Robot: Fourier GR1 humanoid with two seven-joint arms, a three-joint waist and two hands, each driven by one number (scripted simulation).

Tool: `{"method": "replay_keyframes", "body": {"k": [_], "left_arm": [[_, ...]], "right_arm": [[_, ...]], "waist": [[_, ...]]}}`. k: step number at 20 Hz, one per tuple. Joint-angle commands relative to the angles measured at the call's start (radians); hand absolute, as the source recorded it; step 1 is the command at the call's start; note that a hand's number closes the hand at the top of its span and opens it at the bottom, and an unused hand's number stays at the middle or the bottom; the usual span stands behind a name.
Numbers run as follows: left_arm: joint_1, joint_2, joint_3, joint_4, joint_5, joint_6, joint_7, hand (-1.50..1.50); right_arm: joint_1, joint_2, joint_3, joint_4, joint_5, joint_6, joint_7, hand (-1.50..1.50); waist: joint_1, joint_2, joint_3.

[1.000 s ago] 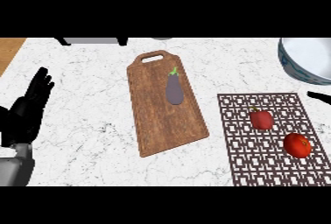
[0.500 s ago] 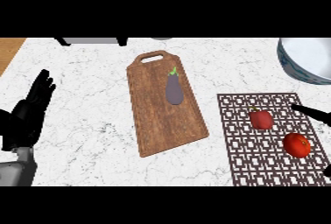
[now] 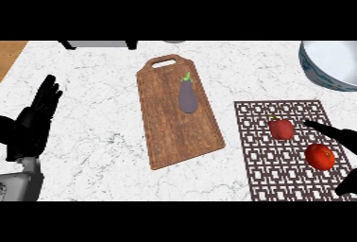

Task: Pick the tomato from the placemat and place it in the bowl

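Counter (image 3: 105, 85) holds: one tomato (image 3: 320, 156), beside the right hand (image 3: 335, 133); one red pepper (image 3: 281, 128); one eggplant (image 3: 187, 96); one cutting board (image 3: 178, 132); one placemat (image 3: 279, 165); one bowl (image 3: 331, 66); two hands, left hand (image 3: 31, 125) included.

two hands, both with straight fingers
left hand (image 3: 31, 125) rests at the view's left edge on its grey forearm, fingers straight and pointing up. right hand (image 3: 335, 134) shows only partly at the right edge, one straight finger pointing left.
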Motion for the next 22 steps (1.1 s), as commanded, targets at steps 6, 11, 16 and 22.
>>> {"method": "replay_keyframes", "body": {"k": [6,11,16,22], "left_arm": [[-0.035,-0.029,0.029,0.012,-0.035,-0.021,0.027,0.0],[0.02,-0.039,0.027,-0.05,-0.024,-0.031,0.017,0.0],[0.026,-0.033,0.044,-0.03,-0.014,-0.057,-0.005,0.0],[-0.041,-0.035,0.04,-0.009,-0.023,-0.056,0.032,0.0]], "right_arm": [[-0.037,0.065,-0.028,0.008,0.07,0.048,0.05,-1.5],[-0.123,0.085,0.01,0.171,0.102,0.016,-0.092,1.5],[-0.155,0.153,0.002,0.124,0.093,0.019,-0.01,1.5],[-0.291,0.253,-0.025,0.205,0.158,-0.08,0.203,1.5]], "waist": [[0.0,0.0,0.0],[0.009,0.002,0.001],[0.006,0.002,0.0],[0.02,0.004,0.0]]}}
